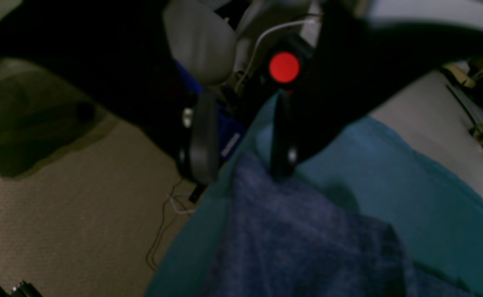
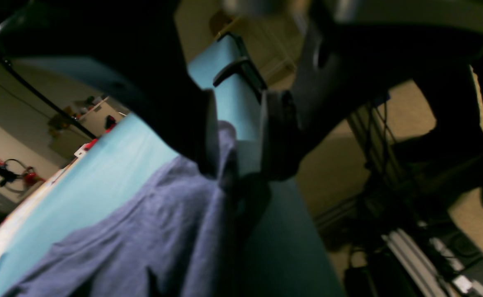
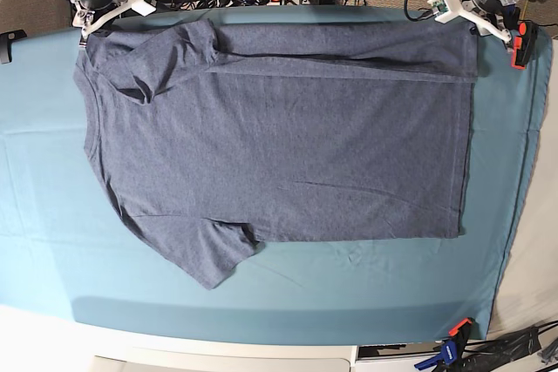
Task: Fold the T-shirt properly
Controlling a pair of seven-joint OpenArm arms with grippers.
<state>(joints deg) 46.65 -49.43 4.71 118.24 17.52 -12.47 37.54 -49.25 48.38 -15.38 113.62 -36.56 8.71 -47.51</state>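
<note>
Base view shows the whole T-shirt (image 3: 279,137); wrist views show both pincers parted.

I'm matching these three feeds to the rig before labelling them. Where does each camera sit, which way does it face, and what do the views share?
Left wrist: rides on the left hand, looking along its open fingers at a T-shirt corner and the floor past the table edge.
Right wrist: rides on the right hand, looking along its parted fingers at the shirt's other end.
Base: overhead, facing straight down; both hands show at the table's top edge.
Shared: all show the T-shirt on the teal cloth.
</note>
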